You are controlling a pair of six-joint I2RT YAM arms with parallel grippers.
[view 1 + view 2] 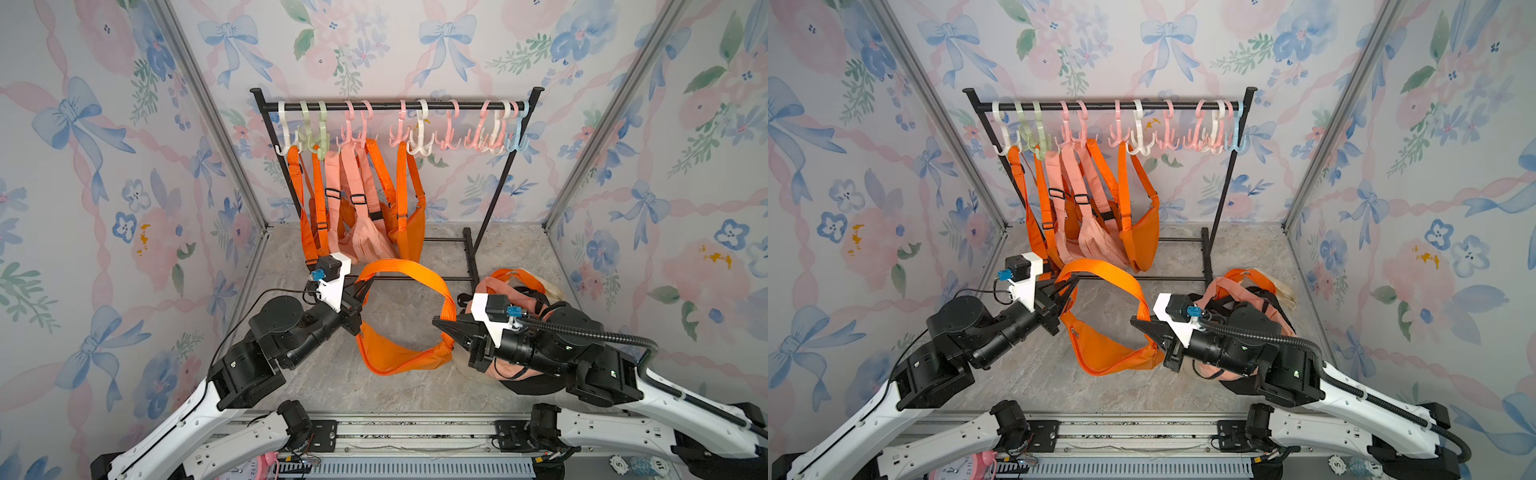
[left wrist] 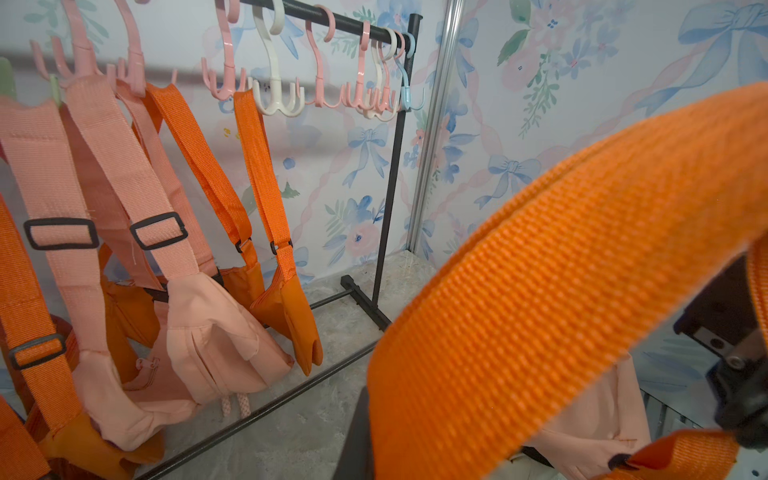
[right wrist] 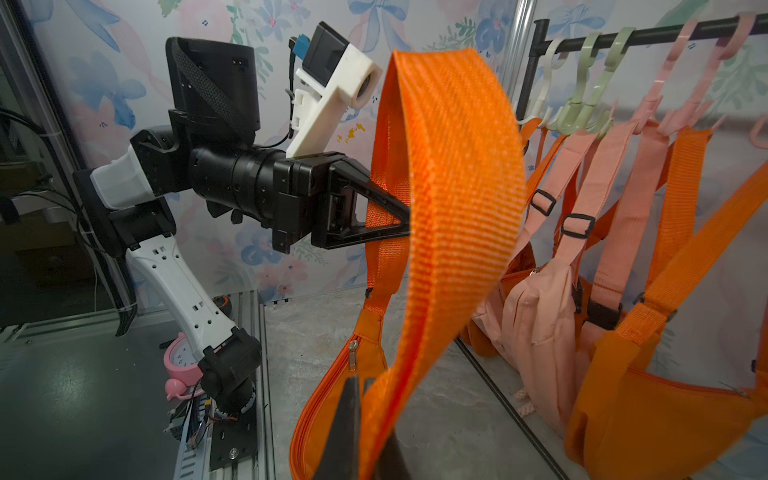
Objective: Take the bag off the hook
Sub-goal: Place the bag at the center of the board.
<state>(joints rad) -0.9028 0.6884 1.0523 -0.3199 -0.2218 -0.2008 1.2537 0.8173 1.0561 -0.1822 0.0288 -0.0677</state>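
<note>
At left centre of both top views, the left pincer point(image 1: 367, 286) is clamped narrow on the strap point(image 1: 409, 269) of the orange bag point(image 1: 395, 355). The right wrist view shows its fingers point(image 3: 386, 208) biting the webbing flat. The bag is clear of the hooks point(image 1: 420, 141): it hangs in the middle of the frame between the two arms, well above the desk point(image 1: 328, 386). The rack point(image 1: 395, 107) stands above it in the frame, with the hanging bags point(image 1: 365, 232) on its left half.

Right of centre, the right pincer point(image 1: 441, 324) is closed on the same strap, close to the bag's end. Further right, partly under that arm, is a pile of bags point(image 1: 515, 286).

The unhooking looks done, so what remains is probably to set the bag down. To do that well:
- Move both arms together so the strap loop stays slack and does not pull tight between them.
- Bring the loop low and forward, away from the rack's foot bars and the hanging straps.
- Release one pincer before the other so the webbing falls free without snagging a finger.
</note>
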